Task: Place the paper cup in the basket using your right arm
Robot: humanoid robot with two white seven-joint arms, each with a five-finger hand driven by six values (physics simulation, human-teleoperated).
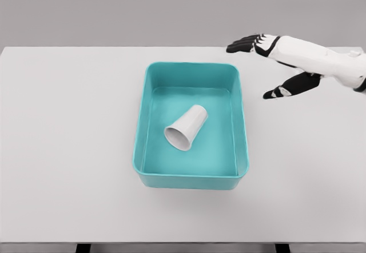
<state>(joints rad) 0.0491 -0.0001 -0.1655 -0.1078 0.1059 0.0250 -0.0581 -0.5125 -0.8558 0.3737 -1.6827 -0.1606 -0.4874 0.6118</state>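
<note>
Head view: unmarked paper cup [186, 128] inside basket [243, 128]

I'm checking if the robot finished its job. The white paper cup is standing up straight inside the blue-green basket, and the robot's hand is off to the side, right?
Not quite. The paper cup is inside the basket, but it is lying on its side, not standing. The head view shows this. The right hand is indeed off to the side, open, holding nothing.

Paper cup [187, 127]: plain white | basket [191, 68]: uniform teal | table [68, 139]: pale grey-white | right hand [269, 64]: white shell, black fingers | backdrop: flat grey
</note>
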